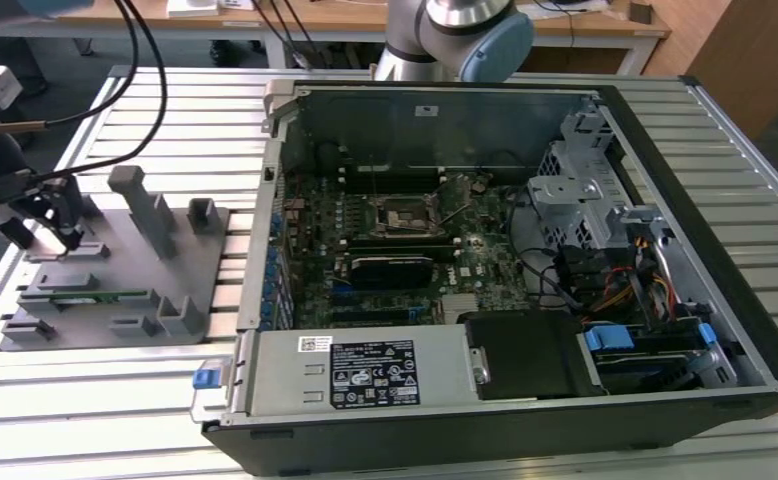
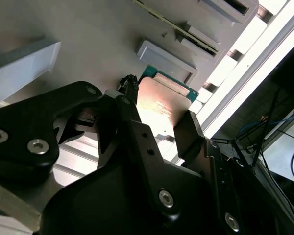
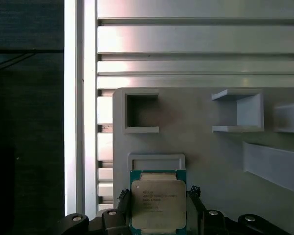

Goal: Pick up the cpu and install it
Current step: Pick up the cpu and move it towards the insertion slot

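The cpu [image 3: 158, 208] should be light, stiff and slick-topped, and I judge its underside fragile, so only its rim is safe to grip. My gripper [image 3: 158, 192] pinches two opposite edges of it. It is at the grey tray [image 3: 210, 156], on the exterior view's left, well apart from the computer case [image 1: 429, 125].

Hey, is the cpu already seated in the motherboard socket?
No, in the first wrist view the cpu is clamped in the gripper over the grey tray.
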`<state>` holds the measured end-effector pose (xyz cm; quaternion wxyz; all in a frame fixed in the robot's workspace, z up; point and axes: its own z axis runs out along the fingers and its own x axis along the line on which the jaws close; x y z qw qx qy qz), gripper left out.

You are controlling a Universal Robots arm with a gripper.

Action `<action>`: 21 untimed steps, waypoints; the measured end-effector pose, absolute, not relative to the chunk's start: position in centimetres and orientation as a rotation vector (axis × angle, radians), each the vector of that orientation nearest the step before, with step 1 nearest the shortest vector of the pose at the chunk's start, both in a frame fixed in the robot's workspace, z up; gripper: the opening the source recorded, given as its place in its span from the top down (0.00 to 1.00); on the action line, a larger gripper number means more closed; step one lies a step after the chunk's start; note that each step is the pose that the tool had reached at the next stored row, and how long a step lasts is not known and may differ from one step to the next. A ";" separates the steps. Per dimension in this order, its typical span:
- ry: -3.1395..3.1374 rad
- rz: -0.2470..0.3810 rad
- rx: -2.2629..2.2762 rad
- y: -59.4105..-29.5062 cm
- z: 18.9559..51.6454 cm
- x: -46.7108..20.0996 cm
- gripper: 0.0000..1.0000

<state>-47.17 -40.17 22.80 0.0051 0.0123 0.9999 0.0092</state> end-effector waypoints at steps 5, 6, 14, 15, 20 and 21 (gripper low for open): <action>3.131 0.029 0.038 -40.2 23.3 -47.2 0.46; 3.131 0.029 0.038 -40.2 23.5 -47.2 0.46; 3.131 0.029 0.038 -40.1 25.1 -47.2 0.46; 3.131 0.029 0.038 -40.1 25.4 -47.2 0.46; 3.131 0.029 0.038 -40.1 26.9 -47.2 0.46; 3.131 0.029 0.039 -40.1 27.2 -47.2 0.46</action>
